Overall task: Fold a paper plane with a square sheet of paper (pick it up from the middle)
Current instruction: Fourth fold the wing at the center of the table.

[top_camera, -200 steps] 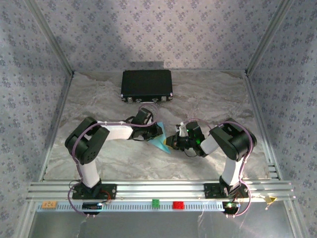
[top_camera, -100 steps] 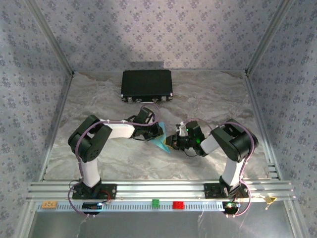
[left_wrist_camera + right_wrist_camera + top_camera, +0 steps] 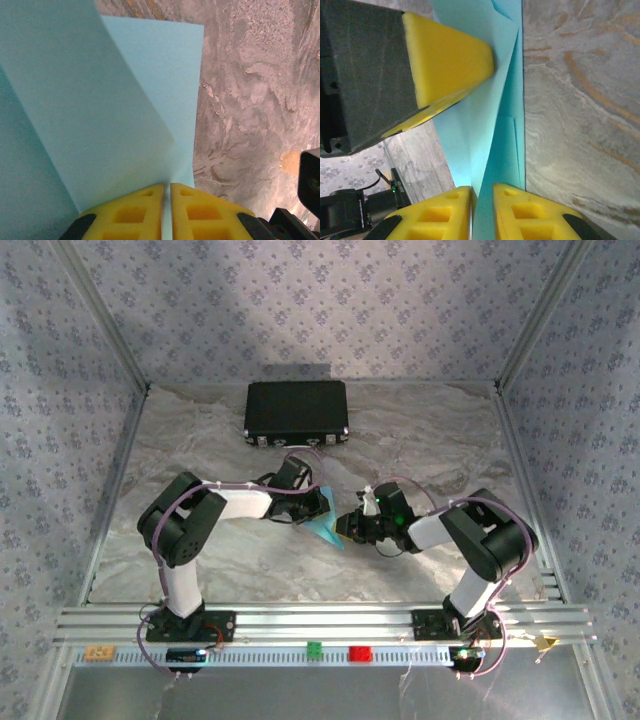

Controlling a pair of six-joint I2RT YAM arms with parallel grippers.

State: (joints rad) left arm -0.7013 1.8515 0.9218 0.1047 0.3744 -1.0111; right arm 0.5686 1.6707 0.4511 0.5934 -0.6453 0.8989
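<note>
Thin light-blue paper sheet (image 3: 100,100), part-folded, sits between the two grippers on the near side of the black rectangular hard case (image 3: 296,412), a little toward the case's right end and well apart from it. From overhead it reads as a small triangle with its tip pointing away from the case. Whether it hangs free of the marbled grey table (image 3: 420,440) or brushes it: cannot tell. Left gripper (image 3: 167,197): yellow pads slightly apart at the sheet, a narrow gap between them, two layers fanning out above the pads. Right gripper (image 3: 481,210): pads stand a slit apart with a folded edge running through the gap; whether they bear on the paper cannot be told. One left pad (image 3: 445,55) lies flat against the sheet just beside the right gripper's fingers. Risks, as I judge them: if only one side has a hold, the whole sheet rides on one narrow pinch, and it could pivot, droop or spring its crease open. If the right pads bite off the fold line, a second, crooked crease would set and spoil the dart's symmetry. With both holding, any drift apart loads thin paper between two clamps and could tear or slip it. Fingers are crowded, so a small misjudged move could knock pad against pad and drag the sheet loose.
</note>
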